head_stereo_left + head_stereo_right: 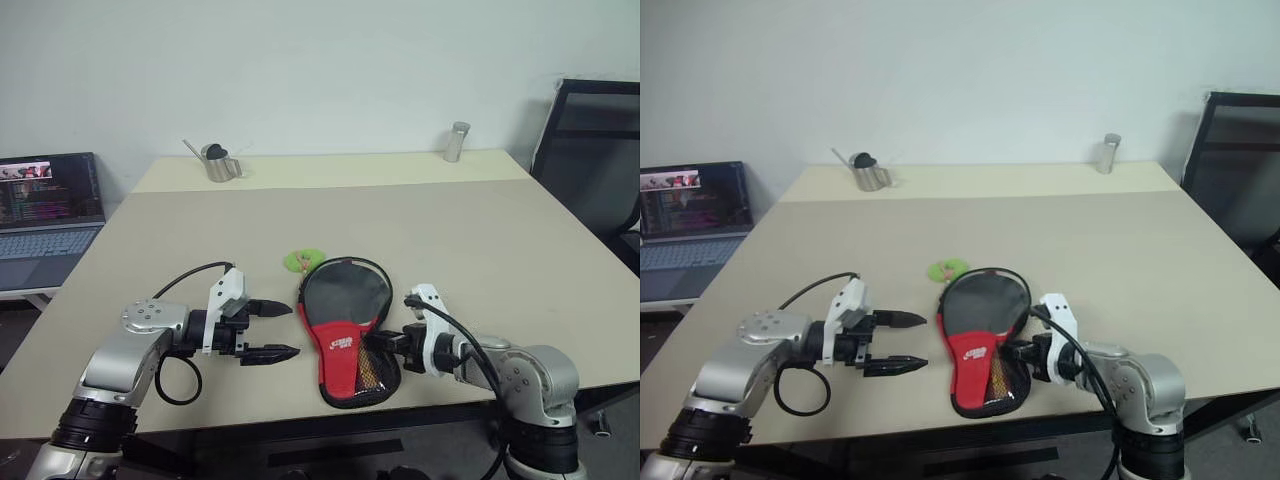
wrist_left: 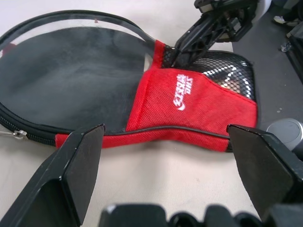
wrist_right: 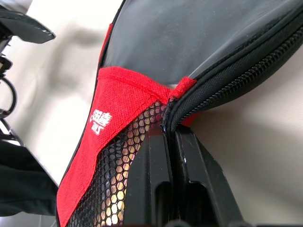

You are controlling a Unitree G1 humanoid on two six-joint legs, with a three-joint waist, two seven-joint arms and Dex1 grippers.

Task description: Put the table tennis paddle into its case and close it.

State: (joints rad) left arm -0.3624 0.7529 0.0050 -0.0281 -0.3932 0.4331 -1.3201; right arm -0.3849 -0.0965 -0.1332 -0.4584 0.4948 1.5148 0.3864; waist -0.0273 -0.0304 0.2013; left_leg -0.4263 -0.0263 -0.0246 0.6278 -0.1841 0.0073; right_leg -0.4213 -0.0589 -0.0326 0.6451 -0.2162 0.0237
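- Black and red fabric marks the case (image 1: 345, 330), which lies flat on the beige desk (image 1: 480, 230) near its front edge, between the two arms in the left eye view. Its round black part points toward the far side and its red band with a white logo and mesh pocket toward the near edge.
- A small green tag (image 1: 303, 260) lies on the desk just beyond the round end of the case.
- Left end effector (image 1: 270, 331) hovers just beside the case on its left side, pointing toward it with its two black fingers spread wide and holding nothing.
- Right end effector (image 1: 378, 341) sits at the right edge of the case, beside the mesh pocket, its fingers clenched together.
- Farther back stand a small metal watering can (image 1: 220, 162) and a slim metal cylinder (image 1: 456, 141); a laptop (image 1: 45, 215) is off to the left and a black chair (image 1: 600, 150) to the right.
- Right eye view shows the same layout, with the case (image 1: 980, 340) between the two arms.
- Left wrist view looks along the spread fingers (image 2: 71, 175) at the case (image 2: 189, 109), with the zipper running round the black part and the right end effector (image 2: 177, 54) touching the far edge by the mesh.
- Right wrist view shows the clenched fingers (image 3: 189, 179) pinching the zippered rim of the case (image 3: 128, 109) where red fabric, mesh and black zipper meet.
- Whether the table tennis paddle is inside the case cannot be told.
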